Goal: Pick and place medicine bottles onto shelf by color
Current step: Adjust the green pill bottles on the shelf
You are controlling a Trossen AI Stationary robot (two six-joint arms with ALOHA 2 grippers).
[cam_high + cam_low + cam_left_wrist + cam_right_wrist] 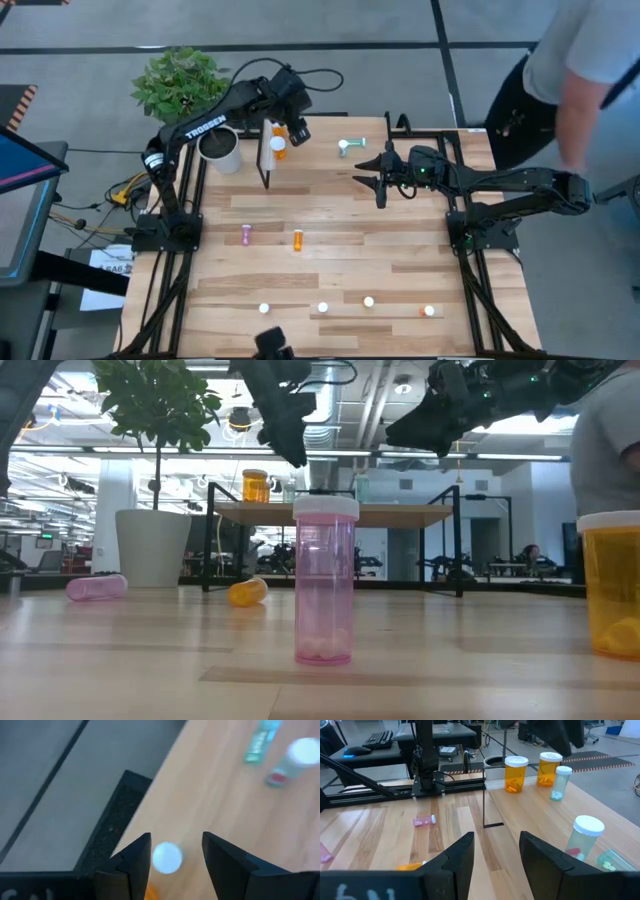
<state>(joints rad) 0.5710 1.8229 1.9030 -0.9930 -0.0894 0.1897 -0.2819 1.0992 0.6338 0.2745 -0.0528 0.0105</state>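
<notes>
The shelf point(530, 800) stands at the table's far middle. It bears two upright orange bottles point(516, 774) point(549, 768), a small teal bottle point(561, 782), an upright teal bottle point(350, 146) and a lying teal one point(610, 860). My left gripper point(297, 130) is open above the small teal bottle. Its fingers stand on either side of the bottle's white cap point(166, 857) with gaps showing. My right gripper point(372, 175) is open and empty above the shelf's right part. A pink bottle point(246, 234) and an orange bottle point(297, 239) lie on the table.
A potted plant point(218, 148) stands left of the shelf. Several bottles stand along the near edge, among them a pink one point(325, 580) and a large orange one point(610, 585). A person point(580, 70) stands beyond the table's far right corner.
</notes>
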